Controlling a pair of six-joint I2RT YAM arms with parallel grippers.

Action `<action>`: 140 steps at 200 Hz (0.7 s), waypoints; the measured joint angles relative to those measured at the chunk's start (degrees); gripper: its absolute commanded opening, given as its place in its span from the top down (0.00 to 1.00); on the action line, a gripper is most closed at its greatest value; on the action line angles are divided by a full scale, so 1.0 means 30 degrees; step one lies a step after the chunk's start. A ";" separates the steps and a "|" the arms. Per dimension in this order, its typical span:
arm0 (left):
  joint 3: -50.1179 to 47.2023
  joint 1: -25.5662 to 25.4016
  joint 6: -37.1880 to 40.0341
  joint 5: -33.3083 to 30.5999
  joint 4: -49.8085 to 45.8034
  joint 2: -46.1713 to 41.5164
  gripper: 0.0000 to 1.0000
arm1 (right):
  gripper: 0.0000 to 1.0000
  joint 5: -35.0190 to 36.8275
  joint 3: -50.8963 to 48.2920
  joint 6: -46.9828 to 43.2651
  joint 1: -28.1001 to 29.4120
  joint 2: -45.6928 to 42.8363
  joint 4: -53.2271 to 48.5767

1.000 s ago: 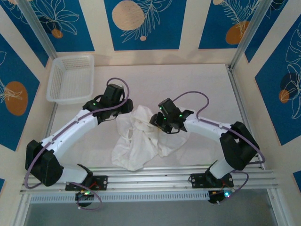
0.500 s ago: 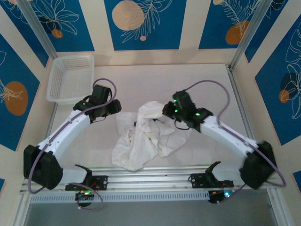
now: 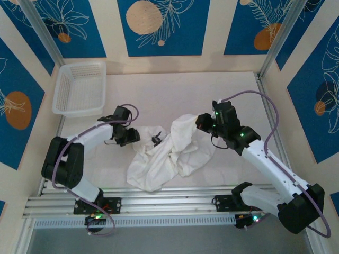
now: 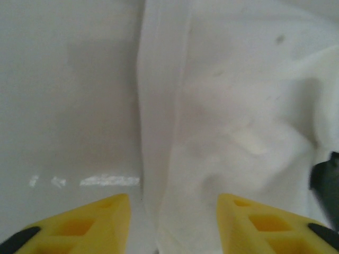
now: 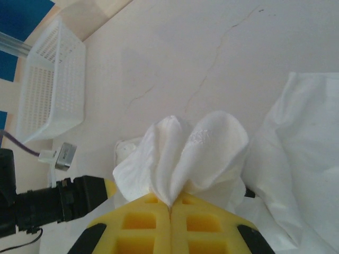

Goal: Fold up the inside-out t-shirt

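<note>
Pinching a bunched fold of the t-shirt [image 5: 183, 153], my right gripper [image 5: 170, 209] has its fingers clamped together on the cloth, arm stretched forward over the table [image 3: 159, 90]. My left gripper [image 4: 170, 205], fingers apart, hovers low astride the t-shirt's edge, arm folded back. The t-shirt lies crumpled between both grippers.

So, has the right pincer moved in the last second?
Yes. The right pincer, shut on the thin white inside-out t-shirt, went rightward, away from the white plastic mesh basket.
</note>
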 measured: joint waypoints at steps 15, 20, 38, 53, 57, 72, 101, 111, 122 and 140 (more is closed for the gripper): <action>-0.0255 -0.0007 0.0022 0.0036 -0.0080 0.0248 0.78 | 1.00 -0.0066 0.0007 0.0000 -0.0255 0.0000 -0.0168; -0.0270 -0.0007 0.0080 0.0044 -0.0051 0.0386 0.83 | 1.00 -0.0102 0.0015 0.0000 -0.0335 0.0000 -0.0175; -0.0270 -0.0007 0.0277 0.0576 0.0240 0.0911 1.00 | 1.00 -0.0299 0.0321 0.0007 -0.0648 0.0007 -0.0546; -0.0262 -0.0007 0.0168 0.0933 0.0364 0.0998 1.00 | 1.00 -0.0495 0.0940 0.0073 -0.1020 0.0007 -0.0882; -0.0211 -0.0007 0.0204 0.1020 0.0299 0.0954 1.00 | 1.00 -0.0576 0.1122 0.0080 -0.1158 0.0007 -0.0962; 0.0714 0.0189 0.0270 0.1035 -0.0517 0.0736 1.00 | 1.00 -0.1100 0.2251 0.0000 -0.1967 0.0109 -0.1370; 0.6870 0.1894 0.0867 0.0342 -0.3060 -0.0685 1.00 | 1.00 -0.3672 0.7169 -0.0707 -0.5515 0.1413 -0.2404; 0.9624 0.2929 0.1013 0.0117 -0.3410 -0.1224 1.00 | 1.00 -0.4881 0.9238 -0.0867 -0.7344 0.1821 -0.2426; 1.2677 0.4350 0.1071 -0.0087 -0.3592 -0.1960 1.00 | 1.00 -0.5952 1.1081 -0.0962 -0.9245 0.1909 -0.2113; 1.6007 0.6528 0.0947 0.0109 -0.3665 -0.3424 1.00 | 1.00 -0.7468 1.2713 -0.1297 -1.0856 0.1479 -0.1443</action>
